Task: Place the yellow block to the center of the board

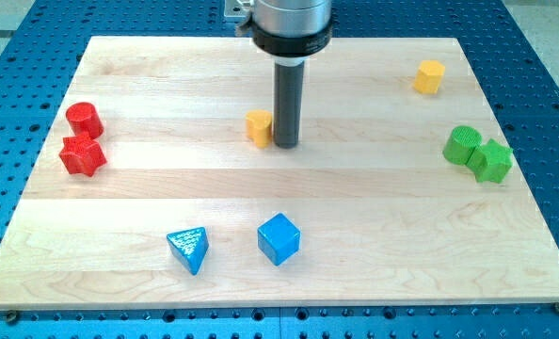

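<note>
Camera view shows a wooden board (279, 188) on a blue perforated desk (16, 47). My tip (286, 144) stands on the board just above its middle, touching or nearly touching the right side of a small yellow block (258, 126); that block lies at 9 o'clock from the tip. A second yellow block (429, 76) sits well apart at 2 o'clock, near the board's upper right corner. The rod carries no fingers, so no open or closed state applies.

At 9 o'clock on the board, a red cylinder (85, 119) touches a red star-shaped block (82, 155) below it. At 3 o'clock, a green cylinder (464, 144) touches a green star-shaped block (493, 160). At 6 o'clock, a blue triangular block (188, 250) lies near a blue cube (279, 238).
</note>
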`<action>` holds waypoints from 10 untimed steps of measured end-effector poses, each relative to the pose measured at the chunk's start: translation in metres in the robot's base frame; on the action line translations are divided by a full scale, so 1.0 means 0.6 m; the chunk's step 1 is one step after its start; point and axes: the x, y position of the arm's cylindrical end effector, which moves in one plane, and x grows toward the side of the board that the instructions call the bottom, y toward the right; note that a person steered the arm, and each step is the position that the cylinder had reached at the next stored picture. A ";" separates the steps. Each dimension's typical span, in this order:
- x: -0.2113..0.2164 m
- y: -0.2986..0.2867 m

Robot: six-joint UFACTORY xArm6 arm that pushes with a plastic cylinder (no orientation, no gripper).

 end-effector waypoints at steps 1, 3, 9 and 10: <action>-0.073 0.211; -0.177 0.444; -0.169 -0.010; -0.117 -0.007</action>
